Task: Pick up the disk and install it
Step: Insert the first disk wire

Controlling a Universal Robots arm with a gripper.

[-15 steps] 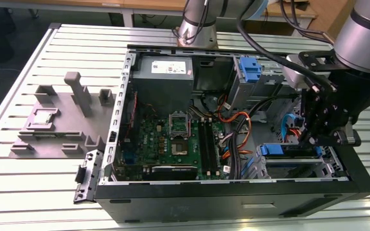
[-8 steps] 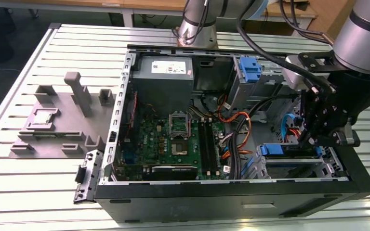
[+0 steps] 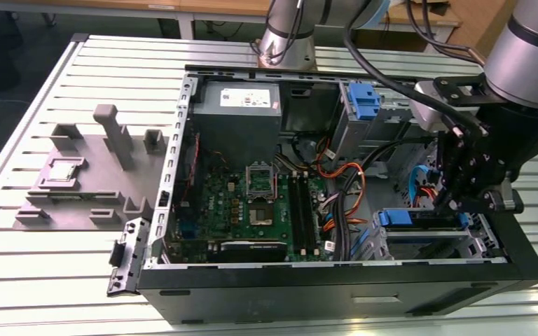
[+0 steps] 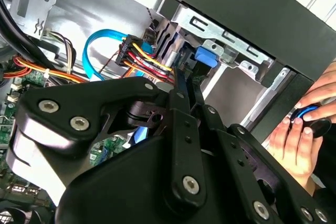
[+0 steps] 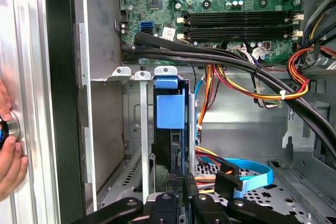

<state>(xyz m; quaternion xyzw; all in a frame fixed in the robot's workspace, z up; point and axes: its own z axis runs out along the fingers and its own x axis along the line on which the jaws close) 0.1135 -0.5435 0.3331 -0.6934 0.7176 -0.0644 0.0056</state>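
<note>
Blue-railed disk (image 5: 170, 129) upright in bay — pincer (image 5: 176, 203) beside.

- The disk (image 5: 170, 129) stands on edge in the drive cage of the open computer case, seen end-on in the first wrist view.
- A blue plastic tab caps its end; its dark body runs down into the slot.
- In the exterior view its blue rail (image 3: 409, 218) lies at the case's front corner.
</note>
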